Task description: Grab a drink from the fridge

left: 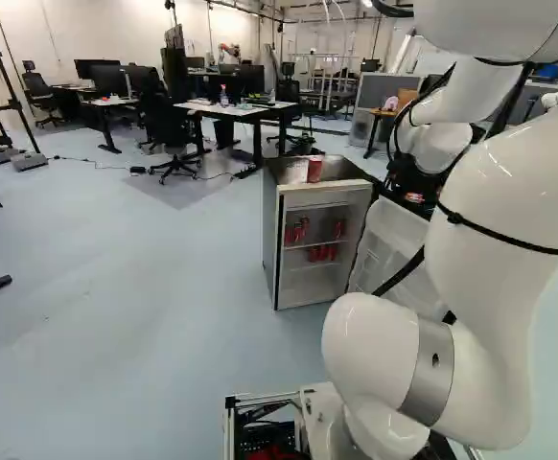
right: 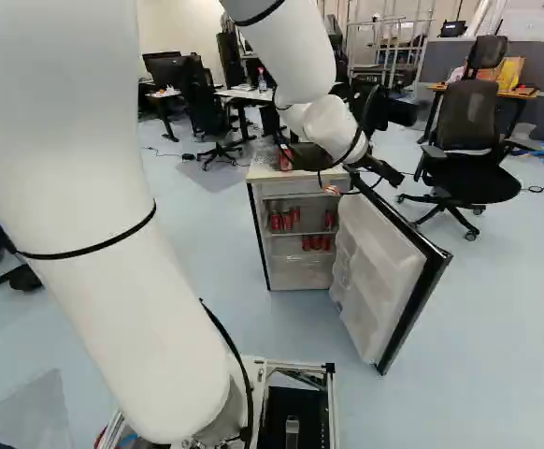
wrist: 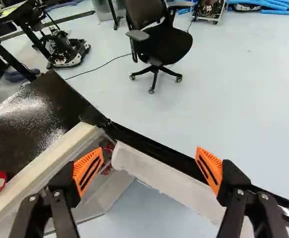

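– Pincer (wrist: 149,158) wide open, with nothing gripped between the orange pads (wrist: 89,171). And the drinks?

– Red cans (right: 276,222) on two shelves inside the open fridge (left: 270,240). Another red can (left: 314,170) on the fridge's top.

– Any trouble from here?

– Possibly, with a straight drop: one finger by the fridge's front edge, the other over the door (right: 384,271). Could strike either, or swing the door.

– And on the way in?

– Might clip the frame or a shelf if too high or tilted. Might topple a neighbour too, with cans so close together and fingers so far apart. Mind the top can as well: at risk from any sideways sweep.

– Hidden bits?

– Backs of the shelves, so no sure count. In the wrist view, only scraps of red beside one finger, and the top can cut off. In the right base view, that same can partly behind the arm (right: 300,56).

– Touching the door?

– Cannot tell. Too small and dark around the pincer in both base views.
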